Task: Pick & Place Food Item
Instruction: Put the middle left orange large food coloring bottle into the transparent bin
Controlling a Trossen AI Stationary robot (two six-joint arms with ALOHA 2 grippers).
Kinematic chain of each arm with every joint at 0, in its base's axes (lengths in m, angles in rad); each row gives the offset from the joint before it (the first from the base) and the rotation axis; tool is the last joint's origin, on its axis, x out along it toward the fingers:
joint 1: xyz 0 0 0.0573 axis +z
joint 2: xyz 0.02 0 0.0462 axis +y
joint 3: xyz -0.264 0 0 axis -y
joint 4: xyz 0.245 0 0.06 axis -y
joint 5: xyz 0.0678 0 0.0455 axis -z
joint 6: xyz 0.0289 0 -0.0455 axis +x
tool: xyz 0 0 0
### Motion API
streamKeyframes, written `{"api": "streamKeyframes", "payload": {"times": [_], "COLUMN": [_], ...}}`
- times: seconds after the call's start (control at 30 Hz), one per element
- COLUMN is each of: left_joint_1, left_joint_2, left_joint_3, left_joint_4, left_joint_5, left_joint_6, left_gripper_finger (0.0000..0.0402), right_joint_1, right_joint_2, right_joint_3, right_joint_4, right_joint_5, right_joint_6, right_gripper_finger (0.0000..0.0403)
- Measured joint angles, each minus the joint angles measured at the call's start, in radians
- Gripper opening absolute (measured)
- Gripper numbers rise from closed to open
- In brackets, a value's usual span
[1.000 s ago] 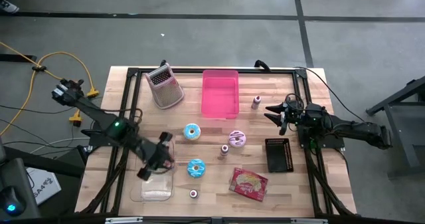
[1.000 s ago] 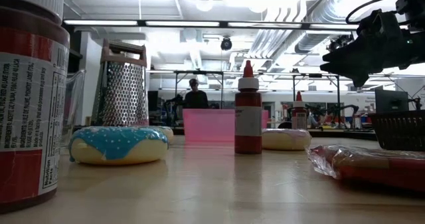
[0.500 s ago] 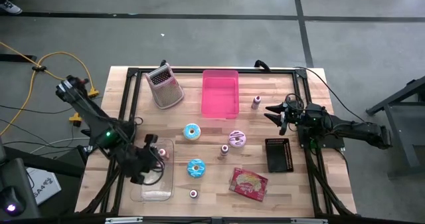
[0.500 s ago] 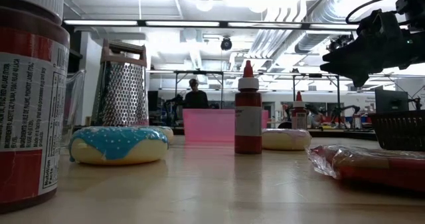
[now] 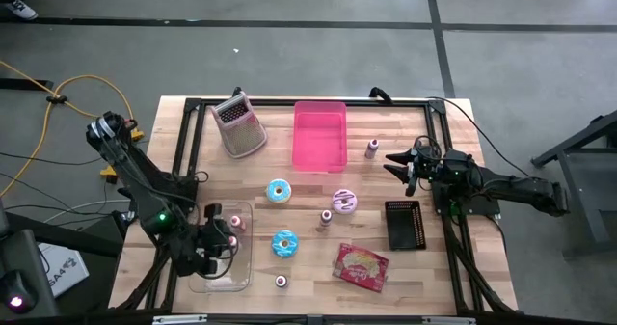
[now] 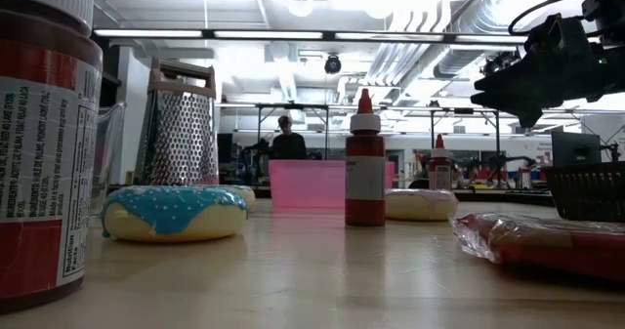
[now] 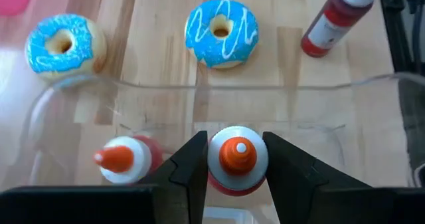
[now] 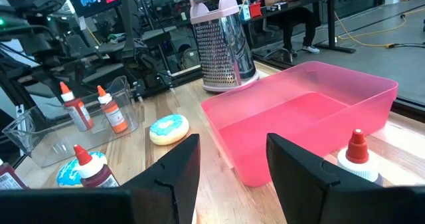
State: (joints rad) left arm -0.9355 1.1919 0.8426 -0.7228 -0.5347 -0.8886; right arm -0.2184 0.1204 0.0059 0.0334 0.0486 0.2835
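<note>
My left gripper [image 7: 234,143] is over the clear plastic container [image 5: 224,279] at the table's near left and is shut on a small red sauce bottle [image 7: 237,159] with a white cap and an orange tip. A second such bottle [image 7: 123,163] stands upright in the same container, beside it. Beyond the container's wall lie two blue-iced donuts [image 7: 220,30] [image 7: 64,43] and a dark red bottle [image 7: 331,23]. My right gripper [image 5: 388,161] waits open and level above the table's right side, touching nothing. My left gripper pinches the bottle at its white cap [image 7: 214,160] between the two fingers [image 7: 189,167], one on each side. The fingers come slanting down from above. The bottle is upright inside the clear container; I cannot tell whether its base touches the container's floor.
A pink bin [image 5: 319,135] and a metal grater [image 5: 239,124] stand at the far side. A pink donut [image 5: 344,202], a black basket [image 5: 405,225], a snack packet [image 5: 362,266] and a jar [image 5: 281,281] are spread over the middle and near right.
My left gripper has carried the bottle toward the table's near left and downward, rolling its wrist as it went. The bottle now sits low inside the clear container, next to the other bottle. The fingers have stayed shut on it.
</note>
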Motion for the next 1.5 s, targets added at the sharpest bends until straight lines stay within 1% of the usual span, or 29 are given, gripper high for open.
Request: {"api": "streamKeyframes", "payload": {"times": [0.13, 0.23, 0.4, 0.6, 0.73, 1.03, 1.5], "left_joint_1": [0.0, 0.0, 0.011, 0.035, 0.036, 0.037, 0.036], "left_joint_2": [0.048, 0.077, 0.1, 0.133, 0.134, 0.135, 0.125], "left_joint_3": [-0.012, -0.012, -0.012, -0.012, -0.012, -0.011, -0.011], "left_joint_4": [0.036, 0.066, 0.077, 0.094, 0.101, 0.102, 0.102], "left_joint_5": [-0.002, -0.027, -0.047, -0.046, -0.044, -0.044, -0.043], "left_joint_6": [-0.003, -0.003, -0.003, -0.003, -0.003, -0.007, -0.004], "left_gripper_finger": [0.012, 0.012, 0.012, 0.012, 0.0122, 0.0142, 0.0145], "right_joint_1": [0.0, 0.0, 0.0, 0.0, 0.0, 0.0, 0.0], "right_joint_2": [0.0, 0.0, 0.0, 0.0, 0.0, 0.0, 0.0], "right_joint_3": [0.0, 0.0, 0.0, 0.0, 0.0, 0.0, 0.0], "right_joint_4": [0.0, 0.0, 0.0, 0.0, 0.0, 0.0, 0.0], "right_joint_5": [0.0, 0.0, 0.0, 0.0, 0.0, 0.0, 0.0], "right_joint_6": [0.0, 0.0, 0.0, 0.0, 0.0, 0.0, 0.0], "right_gripper_finger": [0.016, 0.016, 0.016, 0.016, 0.016, 0.016, 0.016]}}
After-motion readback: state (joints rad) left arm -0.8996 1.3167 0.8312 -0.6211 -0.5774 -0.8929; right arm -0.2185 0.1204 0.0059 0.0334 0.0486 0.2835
